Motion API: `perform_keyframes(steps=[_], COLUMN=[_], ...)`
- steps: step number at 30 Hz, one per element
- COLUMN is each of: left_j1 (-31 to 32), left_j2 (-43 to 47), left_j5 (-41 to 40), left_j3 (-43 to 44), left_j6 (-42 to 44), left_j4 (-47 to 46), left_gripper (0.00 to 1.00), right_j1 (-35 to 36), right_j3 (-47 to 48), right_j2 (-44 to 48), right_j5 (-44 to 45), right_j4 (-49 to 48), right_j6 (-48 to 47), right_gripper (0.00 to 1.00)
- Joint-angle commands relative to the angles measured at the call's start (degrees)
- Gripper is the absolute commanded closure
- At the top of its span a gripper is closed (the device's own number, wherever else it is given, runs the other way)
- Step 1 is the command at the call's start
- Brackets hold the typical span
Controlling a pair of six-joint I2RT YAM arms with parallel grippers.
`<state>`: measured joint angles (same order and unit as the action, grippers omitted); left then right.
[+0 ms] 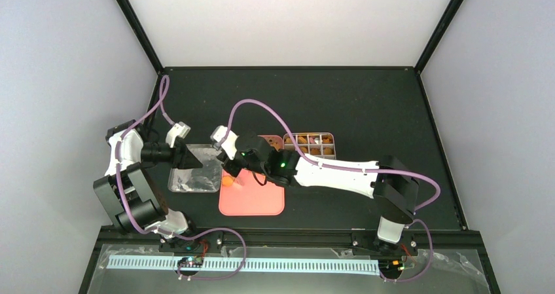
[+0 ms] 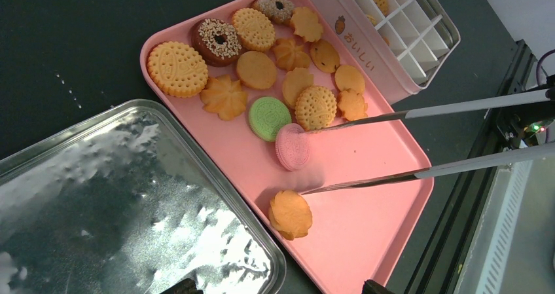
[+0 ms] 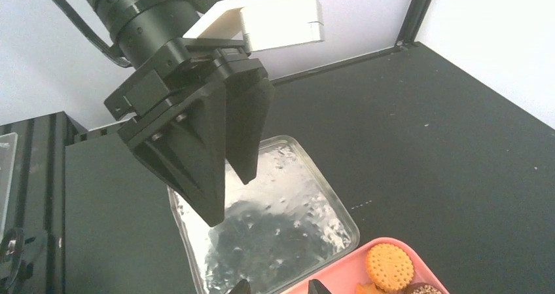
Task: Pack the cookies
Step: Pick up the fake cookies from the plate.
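Observation:
The cookies (image 2: 256, 69) lie crowded at the far end of the pink tray (image 2: 366, 235). A pink cookie (image 2: 292, 147) lies at their edge and an orange one (image 2: 290, 214) apart from them, mid-tray. Metal tweezers (image 2: 406, 114) reach in from the right with prongs spread. One tip touches the pink cookie and the other ends just above the orange one. My right gripper (image 1: 230, 173) is over the tray's left edge; its fingertips (image 3: 316, 286) barely show, and the tweezers run back toward it. My left gripper (image 1: 193, 156) hangs open and empty over the silver tray (image 2: 98, 196).
A gridded tin (image 2: 393, 38) stands against the pink tray's far right corner, some cells holding cookies. The silver tray (image 1: 194, 176) lies directly left of the pink tray (image 1: 252, 205). Black frame rails border the table, and the two grippers are close together.

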<state>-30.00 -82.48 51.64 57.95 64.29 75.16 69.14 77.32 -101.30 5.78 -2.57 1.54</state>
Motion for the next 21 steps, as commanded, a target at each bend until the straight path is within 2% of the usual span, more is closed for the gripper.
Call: perform_keyframes(steps=[1, 12, 21], left_j1=[-0.5, -0.5, -0.5], left_j2=[0.7, 1.1, 0.9], left_j5=[1.0, 0.2, 0.5], left_j3=[1.1, 0.8, 0.8], left_j6=[1.0, 1.4, 1.7], left_j4=[0.3, 0.4, 0.4], left_gripper=[0.34, 0.34, 0.34], right_j1=[0.3, -1.0, -1.3], right_j3=[-0.3, 6.6, 6.8], right_j2=[-0.7, -3.6, -5.9], right_j5=[3.9, 7.4, 3.9], right_j4=[1.5, 2.7, 2.9], right_j6=[-0.4, -3.4, -1.1], right_gripper=[0.79, 0.77, 0.77])
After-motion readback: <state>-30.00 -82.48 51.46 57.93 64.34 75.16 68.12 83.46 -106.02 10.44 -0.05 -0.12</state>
